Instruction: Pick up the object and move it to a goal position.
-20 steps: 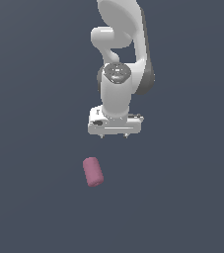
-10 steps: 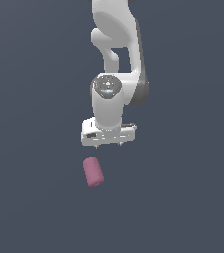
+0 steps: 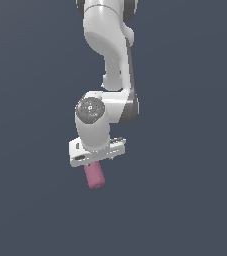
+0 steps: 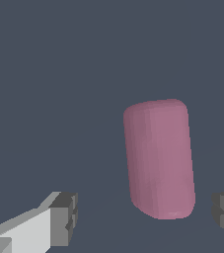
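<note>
Gripper (image 4: 143, 217) was spread wide, nothing held; the fingertips (image 4: 64, 217) stood on either side of the object (image 4: 158, 158) without touching it. The pink cylinder lay on the dark floor (image 3: 185, 200), sitting closer to one finger than the other. In the exterior view the hand (image 3: 96, 150) hung directly over the object (image 3: 94, 176), covering its upper end.

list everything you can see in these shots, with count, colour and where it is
cylinder: one, dusty pink, lying on the surface, between the open fingers in the wrist view, partly hidden under the gripper in the exterior view
surface: one, dark slate grey, fills the background of both views
arm: one, white with grey joints, reaching down from the top of the exterior view
gripper: one, white with dark grey fingertips, open, over the cylinder, not touching it
</note>
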`<state>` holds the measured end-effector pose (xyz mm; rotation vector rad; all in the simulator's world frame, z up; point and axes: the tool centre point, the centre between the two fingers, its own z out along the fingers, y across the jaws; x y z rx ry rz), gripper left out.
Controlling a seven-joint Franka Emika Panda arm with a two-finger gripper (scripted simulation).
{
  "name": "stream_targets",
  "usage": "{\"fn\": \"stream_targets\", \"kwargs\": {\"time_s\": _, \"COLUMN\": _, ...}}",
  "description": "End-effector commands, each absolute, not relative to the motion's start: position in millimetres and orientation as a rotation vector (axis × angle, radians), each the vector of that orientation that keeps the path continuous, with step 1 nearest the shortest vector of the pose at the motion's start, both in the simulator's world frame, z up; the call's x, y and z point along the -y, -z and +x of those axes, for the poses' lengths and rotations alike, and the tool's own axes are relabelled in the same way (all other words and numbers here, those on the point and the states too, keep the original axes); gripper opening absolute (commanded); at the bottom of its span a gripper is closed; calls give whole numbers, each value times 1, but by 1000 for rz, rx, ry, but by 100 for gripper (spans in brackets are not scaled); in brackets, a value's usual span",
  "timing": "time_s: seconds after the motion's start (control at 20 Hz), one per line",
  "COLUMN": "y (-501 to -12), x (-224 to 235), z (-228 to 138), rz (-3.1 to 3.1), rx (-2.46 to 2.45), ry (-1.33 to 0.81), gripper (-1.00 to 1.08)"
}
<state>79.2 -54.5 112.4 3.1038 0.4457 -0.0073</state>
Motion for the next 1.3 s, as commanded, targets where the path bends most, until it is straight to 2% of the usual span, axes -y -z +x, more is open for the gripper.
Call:
{"fn": "stream_targets", "kwargs": {"time_s": 0.0, "y": -106, "x": 63, "z": 87, "rz": 3098, "rx": -495, "ry": 5, "gripper": 100}}
{"fn": "stream_targets", "kwargs": {"time_s": 0.8, "y": -88, "x": 83, "z": 101, "rz": 3087, "rx": -584, "ry": 1, "gripper": 100}}
{"fn": "stream_targets", "kwargs": {"time_s": 1.25, "y": -46, "x": 83, "z": 100, "rz": 3086, "rx": -589, "ry": 0, "gripper": 100}}
